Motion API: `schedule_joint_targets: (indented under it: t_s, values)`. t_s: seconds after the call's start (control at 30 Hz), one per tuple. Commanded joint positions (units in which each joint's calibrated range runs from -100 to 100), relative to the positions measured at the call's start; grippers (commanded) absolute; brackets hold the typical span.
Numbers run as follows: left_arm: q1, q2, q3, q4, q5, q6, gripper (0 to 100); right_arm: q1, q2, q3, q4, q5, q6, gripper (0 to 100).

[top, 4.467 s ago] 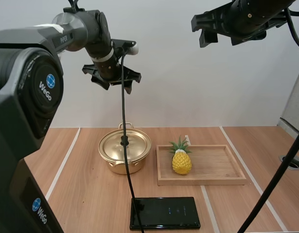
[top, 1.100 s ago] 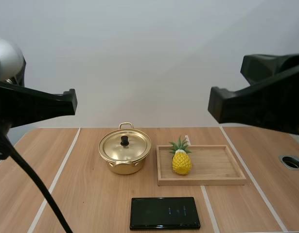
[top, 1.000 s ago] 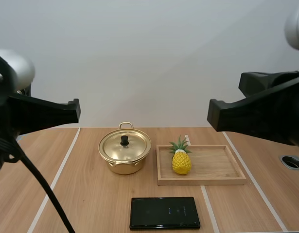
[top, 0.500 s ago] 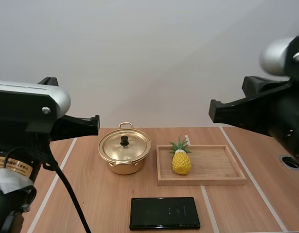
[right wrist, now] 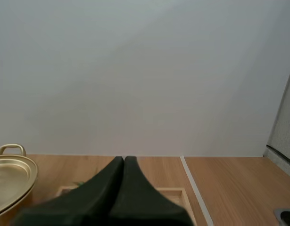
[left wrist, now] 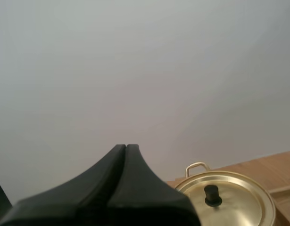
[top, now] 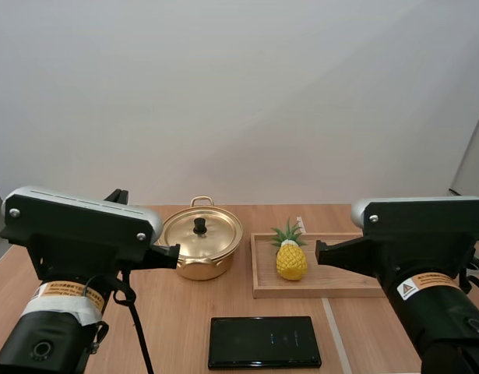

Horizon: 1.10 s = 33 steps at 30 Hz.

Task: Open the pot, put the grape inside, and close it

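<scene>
A gold pot (top: 200, 243) with its lid on and a black knob (top: 199, 226) stands at mid-table. To its right, a yellow toy pineapple (top: 290, 259) sits on a wooden tray (top: 340, 290); I see no grapes. My left arm (top: 83, 226) sits at the near left and my right arm (top: 426, 234) at the near right. In the left wrist view my left gripper (left wrist: 126, 147) is shut on nothing, short of the pot (left wrist: 225, 200). My right gripper (right wrist: 124, 159) is also shut and empty, back from the tray (right wrist: 175, 192), with the pot (right wrist: 10, 176) off to one side.
A black phone (top: 264, 341) lies flat near the table's front edge, in front of the pot and tray. A round hole (right wrist: 288, 216) is set in the table at the far right. White lines run across the wooden tabletop.
The right arm has dropped and the left has drawn back, both to a folded pose at the near edge. The pot, pineapple, tray and phone have not moved.
</scene>
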<state>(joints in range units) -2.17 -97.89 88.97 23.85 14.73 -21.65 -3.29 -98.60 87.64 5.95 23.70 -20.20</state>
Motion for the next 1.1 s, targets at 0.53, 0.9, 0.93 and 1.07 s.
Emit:
schedule_joint_targets:
  t_s: [0.53,0.9,0.93,1.07]
  values:
    - [0.12,0.15,9.93,0.08,6.64,-5.04,0,-0.24,0.04,0.25,-1.14,8.73,-0.56,0]
    - [0.12,0.15,11.03,0.17,1.1,-9.64,0,-0.24,0.04,7.72,-1.14,9.53,-0.56,0]
    - [0.12,0.15,11.03,0.17,1.31,-10.01,0,-0.24,0.04,8.08,-1.14,8.31,-0.56,0]
    - [0.12,0.15,11.03,0.02,4.28,-11.56,0,-0.24,0.04,8.62,-1.14,8.07,1.63,0]
